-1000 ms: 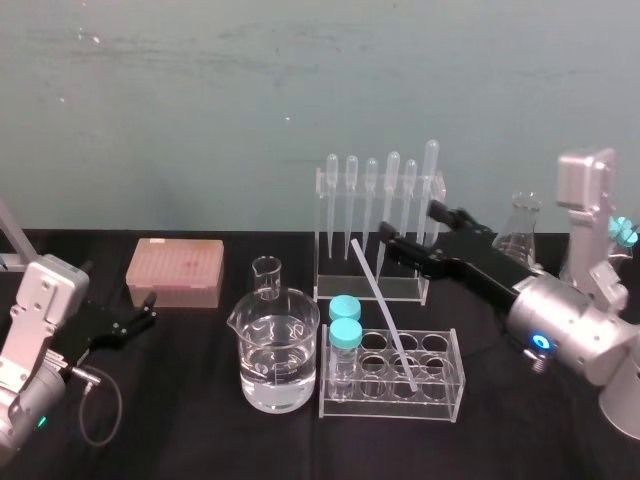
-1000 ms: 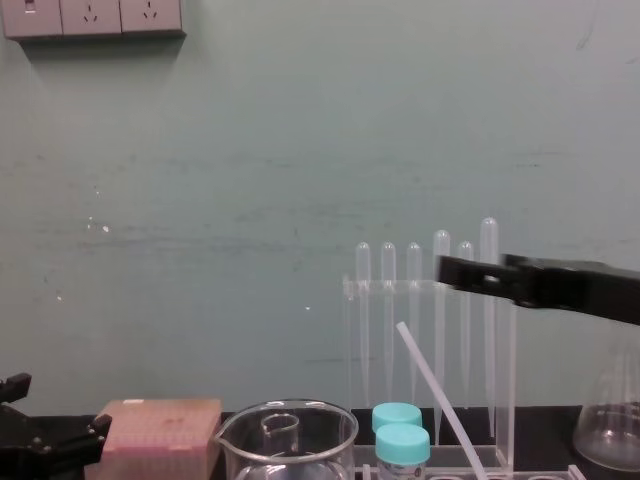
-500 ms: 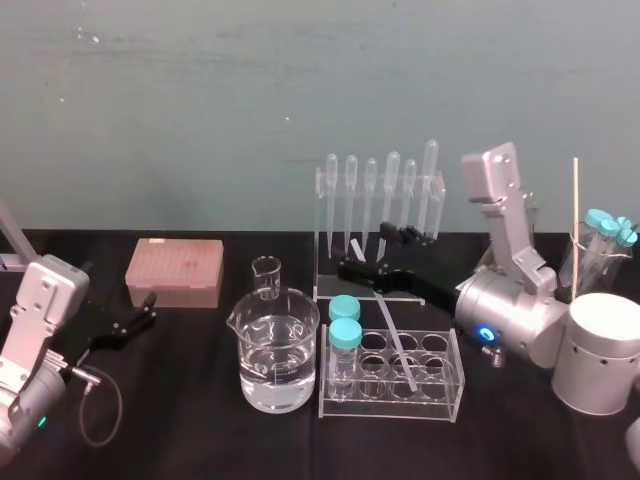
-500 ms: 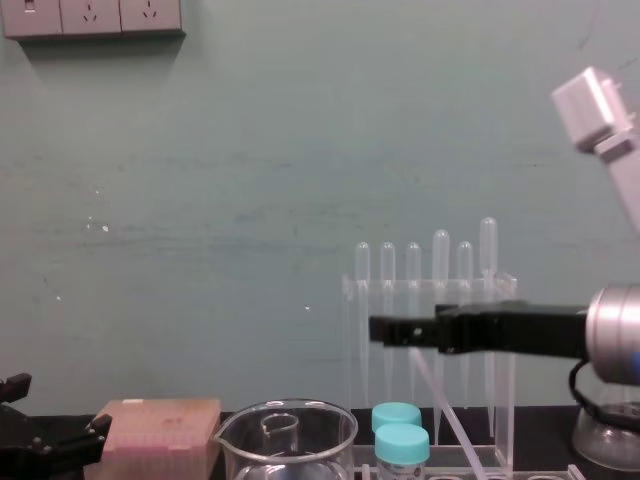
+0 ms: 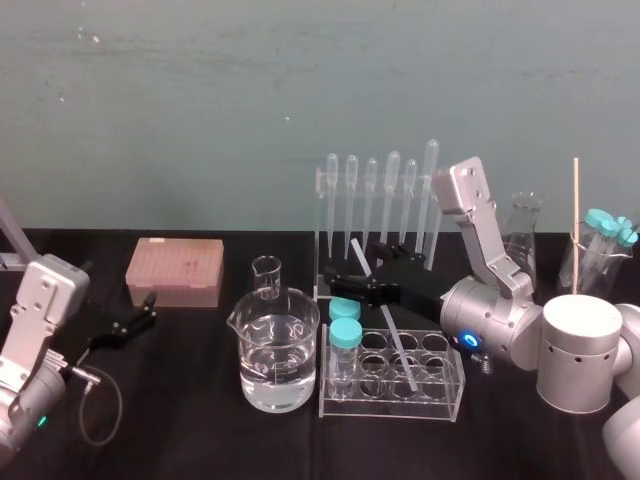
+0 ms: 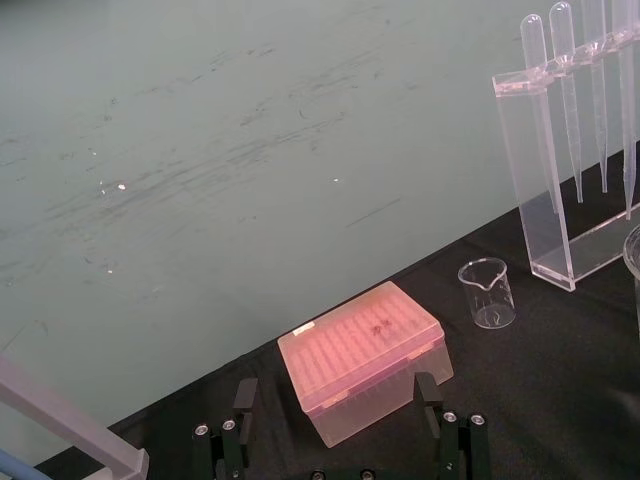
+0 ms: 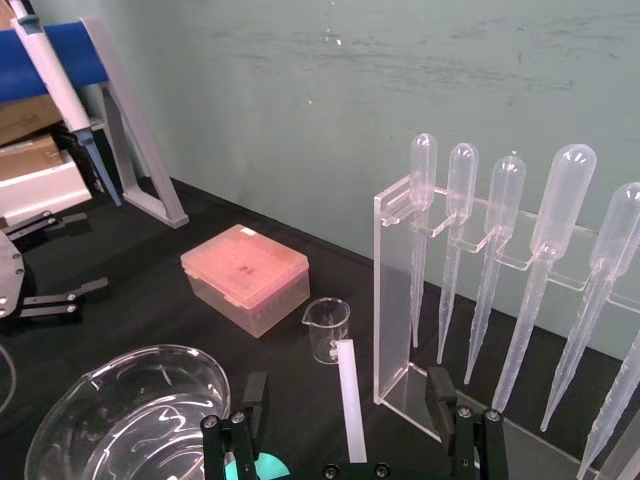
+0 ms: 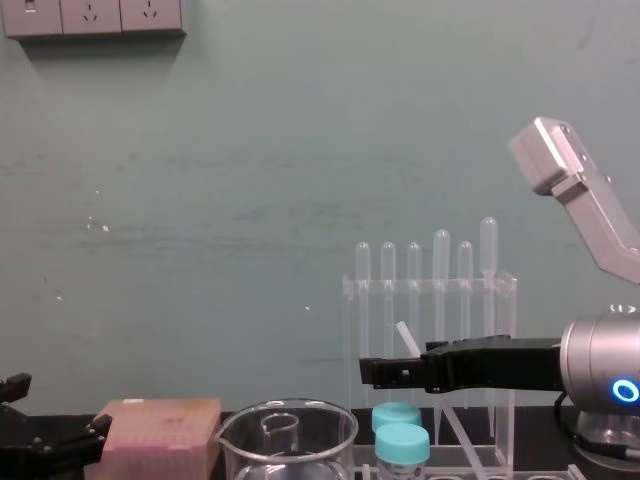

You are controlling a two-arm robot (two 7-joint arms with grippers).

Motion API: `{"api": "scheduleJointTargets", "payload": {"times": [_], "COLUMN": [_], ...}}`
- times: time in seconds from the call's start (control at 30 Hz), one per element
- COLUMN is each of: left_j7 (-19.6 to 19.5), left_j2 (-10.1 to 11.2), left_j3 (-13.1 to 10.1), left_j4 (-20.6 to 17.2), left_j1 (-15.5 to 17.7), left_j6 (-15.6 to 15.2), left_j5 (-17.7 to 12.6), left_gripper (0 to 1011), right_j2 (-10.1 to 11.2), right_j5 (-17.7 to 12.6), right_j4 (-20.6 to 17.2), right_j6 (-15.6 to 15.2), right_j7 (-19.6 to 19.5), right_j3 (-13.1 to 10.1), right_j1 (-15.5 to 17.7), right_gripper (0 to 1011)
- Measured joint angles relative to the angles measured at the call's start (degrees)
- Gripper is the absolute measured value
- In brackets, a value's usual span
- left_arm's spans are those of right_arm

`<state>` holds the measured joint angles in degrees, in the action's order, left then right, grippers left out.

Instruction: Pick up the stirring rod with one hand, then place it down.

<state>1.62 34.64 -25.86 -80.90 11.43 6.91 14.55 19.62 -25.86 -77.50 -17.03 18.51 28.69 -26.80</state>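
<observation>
Stirring rod [image 5: 393, 340], thin, translucent white, aslant between right gripper [image 7: 345, 395] jaws

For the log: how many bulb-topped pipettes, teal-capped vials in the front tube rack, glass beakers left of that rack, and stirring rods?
Clear bulb-topped plastic pipettes: 6
Teal-capped vials in the clear front tube rack: 2
Beakers, a large water-filled glass beaker and a small glass beaker: 2
Translucent-white stirring rod: 1
Total: 11
</observation>
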Motion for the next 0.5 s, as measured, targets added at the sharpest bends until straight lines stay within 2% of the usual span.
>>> {"api": "scheduleJointTargets", "payload": {"times": [0.4,0.5], "left_j7": [0.00,0.00], "left_j2": [0.00,0.00], "left_j3": [0.00,0.00], "left_j4": [0.00,0.00], "left_j1": [0.00,0.00], "left_j6": [0.00,0.00], "left_j5": [0.00,0.00], "left_gripper": [1000,1000], "right_j2": [0.07,0.09], "right_j5": [-0.12,-0.17], "right_j4": [-0.04,-0.09], "right_j6": [0.17,0.19], "right_j7": [0.00,0.01], "right_j3": [-0.11,-0.13], "right_j1": [0.03,0.06], "right_gripper": [1003,954]}}
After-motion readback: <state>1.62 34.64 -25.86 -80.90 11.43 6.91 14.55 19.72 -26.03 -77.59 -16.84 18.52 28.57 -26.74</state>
